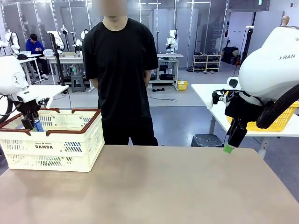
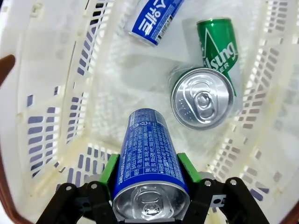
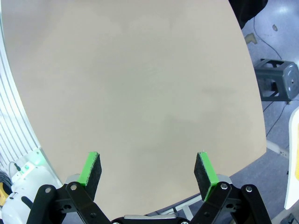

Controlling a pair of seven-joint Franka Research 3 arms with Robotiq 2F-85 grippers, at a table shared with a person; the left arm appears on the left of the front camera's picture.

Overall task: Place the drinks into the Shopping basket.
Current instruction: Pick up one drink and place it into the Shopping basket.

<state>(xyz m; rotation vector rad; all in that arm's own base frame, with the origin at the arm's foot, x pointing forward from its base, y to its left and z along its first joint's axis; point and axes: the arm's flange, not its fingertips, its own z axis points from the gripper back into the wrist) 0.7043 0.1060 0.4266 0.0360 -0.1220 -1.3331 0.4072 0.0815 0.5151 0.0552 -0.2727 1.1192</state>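
L tool (image 2: 150, 186) grips 1 blue can (image 2: 150, 163), 3 cans (image 2: 202, 98) in basket (image 2: 51, 93)

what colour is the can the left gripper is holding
Blue with white print and a silver top; the can shows best in the left wrist view, clamped in the left gripper.

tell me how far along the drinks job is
Nearly done. Three cans already lie in the Shopping basket: a green can, a blue can and one end-on. The left gripper holds another blue can inside, unreleased. The right gripper is open.
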